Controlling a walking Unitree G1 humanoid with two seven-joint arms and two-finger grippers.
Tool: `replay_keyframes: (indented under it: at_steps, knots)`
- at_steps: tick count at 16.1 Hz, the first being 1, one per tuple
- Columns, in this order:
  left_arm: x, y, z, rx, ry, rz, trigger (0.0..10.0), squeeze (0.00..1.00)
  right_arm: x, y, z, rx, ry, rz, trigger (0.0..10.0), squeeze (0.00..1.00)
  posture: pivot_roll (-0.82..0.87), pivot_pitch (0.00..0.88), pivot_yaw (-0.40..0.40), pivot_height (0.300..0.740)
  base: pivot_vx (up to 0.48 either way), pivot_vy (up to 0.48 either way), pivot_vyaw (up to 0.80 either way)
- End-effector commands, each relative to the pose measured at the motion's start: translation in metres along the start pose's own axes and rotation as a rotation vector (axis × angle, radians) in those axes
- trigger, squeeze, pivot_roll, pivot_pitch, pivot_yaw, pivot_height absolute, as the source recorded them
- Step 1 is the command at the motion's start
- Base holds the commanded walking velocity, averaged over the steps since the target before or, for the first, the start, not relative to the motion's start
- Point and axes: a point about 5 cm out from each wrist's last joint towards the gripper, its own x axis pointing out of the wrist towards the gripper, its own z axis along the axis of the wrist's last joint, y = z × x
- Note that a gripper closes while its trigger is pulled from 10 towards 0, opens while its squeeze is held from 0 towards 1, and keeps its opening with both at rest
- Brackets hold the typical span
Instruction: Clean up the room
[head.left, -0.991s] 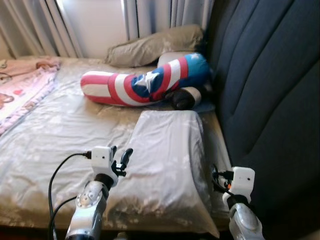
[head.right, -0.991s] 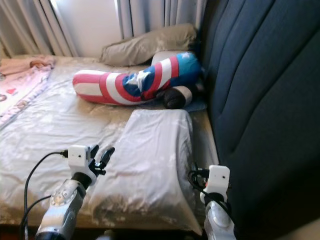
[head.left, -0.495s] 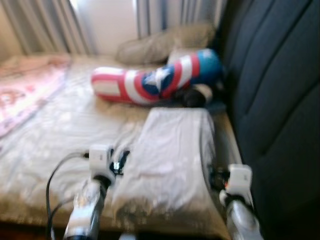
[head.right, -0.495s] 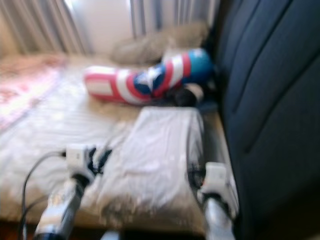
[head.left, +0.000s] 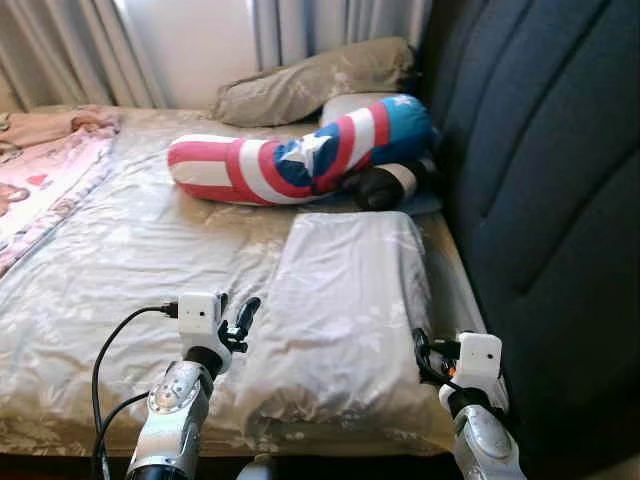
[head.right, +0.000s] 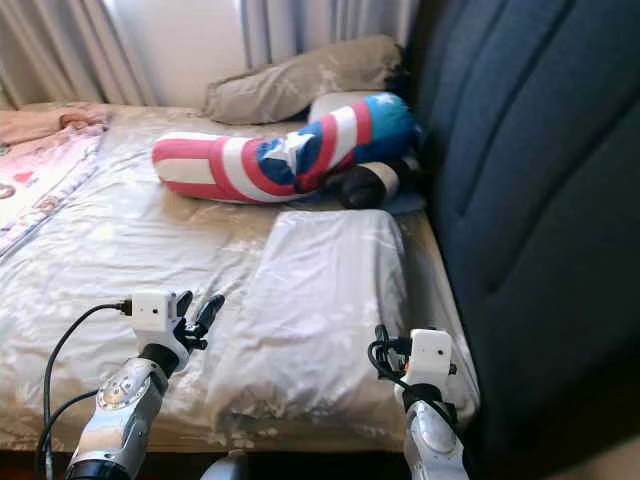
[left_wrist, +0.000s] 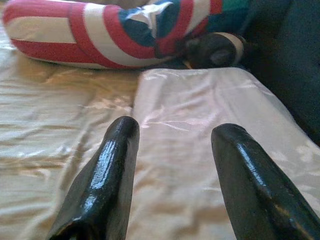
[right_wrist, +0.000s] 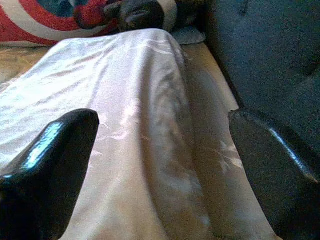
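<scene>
As both arms reach forward, left gripper (head.left: 236, 322) and right gripper (right_wrist: 165, 165) fingers spread, flanking pillow (head.left: 345, 310).

— What's different from a second ago?
— The view has shifted a little and is sharp again after the blur, so the head camera moved, not the bedding.
— And the arms?
— The left gripper (head.left: 240, 320) is still at the left edge of the grey pillow (head.left: 345, 300). The right gripper (right_wrist: 165, 132) has barely moved at the pillow's right edge.
</scene>
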Motion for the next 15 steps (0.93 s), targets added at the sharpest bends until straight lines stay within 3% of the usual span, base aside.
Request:
replay_keyframes:
  at_steps: [1, 6, 8, 10, 12, 15]
  knots:
    - [0.003, -0.005, 0.003, -0.003, -0.006, -0.019, 10.0, 0.0, 0.0, -0.004, 0.0, 0.008, 0.005, -0.013, 10.0, 0.0, -0.03, 0.036, -0.013, 0.668, 0.0, 0.0, 0.0]
    - [0.001, -0.006, 0.0, -0.018, 0.008, -0.034, 10.0, 0.0, -0.001, 0.005, 0.007, 0.0, -0.038, 0.067, 10.0, 0.0, -0.03, 0.036, -0.014, 0.668, 0.0, 0.0, 0.0]
    - [0.001, -0.006, 0.001, -0.021, 0.004, -0.035, 10.0, 0.0, -0.002, 0.009, 0.009, 0.008, -0.048, 0.11, 10.0, 0.0, -0.03, 0.035, -0.014, 0.668, 0.345, 0.0, 0.8]
    - [0.0, -0.006, -0.001, -0.024, 0.009, -0.038, 10.0, 0.0, -0.002, 0.008, 0.008, 0.029, -0.046, 0.105, 10.0, 0.0, -0.03, 0.035, -0.014, 0.668, 0.382, 0.0, 0.0]
    - [-0.001, -0.006, -0.001, -0.025, 0.011, -0.039, 10.0, 0.0, -0.002, 0.004, 0.006, 0.021, -0.029, 0.071, 10.0, 0.0, -0.03, 0.036, -0.016, 0.668, 0.381, 0.0, 0.0]
    - [-0.003, -0.011, -0.004, -0.022, 0.024, -0.084, 10.0, 0.0, 0.001, -0.015, 0.001, 0.037, 0.02, -0.09, 10.0, 0.0, -0.03, 0.037, -0.015, 0.668, 0.085, 0.0, -0.47]
